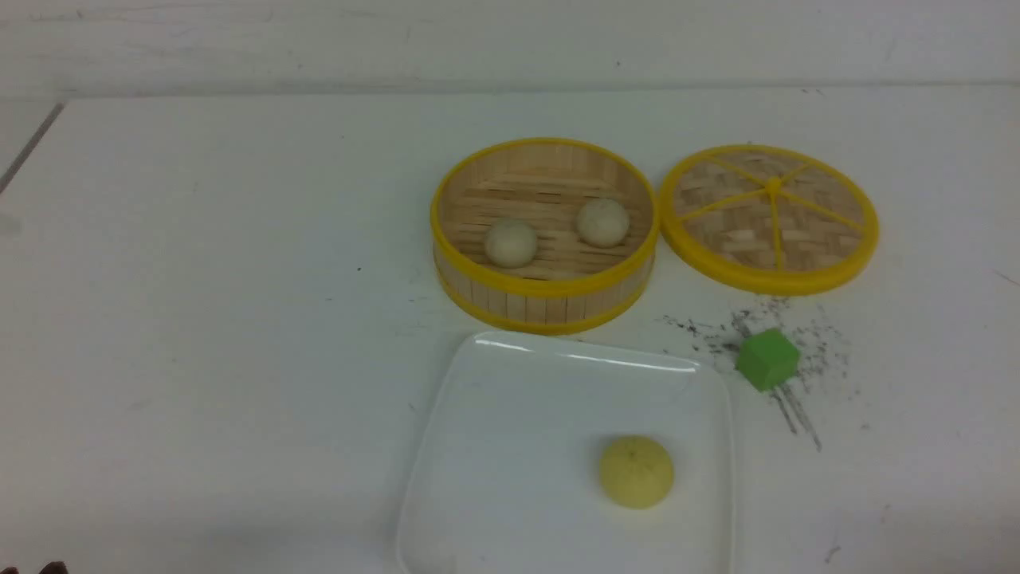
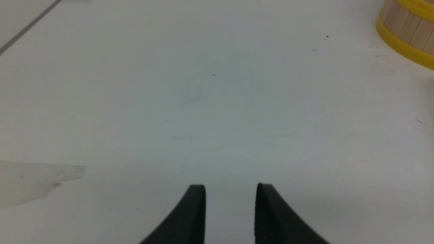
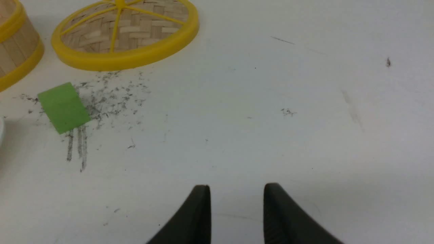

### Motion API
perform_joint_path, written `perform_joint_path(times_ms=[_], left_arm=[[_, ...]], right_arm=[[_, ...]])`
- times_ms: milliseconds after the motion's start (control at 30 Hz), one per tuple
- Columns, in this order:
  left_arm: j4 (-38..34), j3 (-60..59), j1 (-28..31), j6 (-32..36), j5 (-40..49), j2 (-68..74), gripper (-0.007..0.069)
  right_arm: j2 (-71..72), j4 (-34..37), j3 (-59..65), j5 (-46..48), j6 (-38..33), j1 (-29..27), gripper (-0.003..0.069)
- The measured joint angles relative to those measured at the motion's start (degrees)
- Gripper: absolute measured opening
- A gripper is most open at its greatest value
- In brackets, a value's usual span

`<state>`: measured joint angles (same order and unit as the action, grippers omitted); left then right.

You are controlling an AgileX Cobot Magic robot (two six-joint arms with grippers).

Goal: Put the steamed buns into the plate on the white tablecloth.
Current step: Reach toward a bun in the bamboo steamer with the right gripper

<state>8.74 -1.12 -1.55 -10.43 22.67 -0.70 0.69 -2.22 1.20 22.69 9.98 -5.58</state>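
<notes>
Two off-white steamed buns lie inside the round bamboo basket [image 1: 545, 296]: one [image 1: 511, 242] at its left, the other [image 1: 602, 221] at its right. The white square plate [image 1: 494, 446] sits on the white tablecloth [image 1: 199, 319] just in front of the basket, with a larger yellow bun [image 1: 636, 471] on it. My left gripper [image 2: 230, 189] hovers open over bare cloth, the basket's wall [image 2: 407, 32] far off at the frame's corner. My right gripper [image 3: 236, 189] is open too, over bare cloth, with nothing between its fingers. Neither gripper shows in the front view.
The woven yellow-rimmed lid [image 1: 769, 217] lies flat to the right of the basket. A green cube [image 1: 766, 359] sits among black scuff marks [image 1: 797, 414] right of the plate. A patch of clear tape [image 2: 30, 181] sticks to the cloth near my left gripper.
</notes>
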Motion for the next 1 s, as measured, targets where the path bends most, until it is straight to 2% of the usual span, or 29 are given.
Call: perform_joint_path(times_ms=[1000], left_arm=[[0.98, 0.00, 0.00, 0.00, 0.00, 0.00, 0.0241]], right_arm=[[0.00, 0.00, 0.00, 0.00, 0.00, 0.00, 0.0242]])
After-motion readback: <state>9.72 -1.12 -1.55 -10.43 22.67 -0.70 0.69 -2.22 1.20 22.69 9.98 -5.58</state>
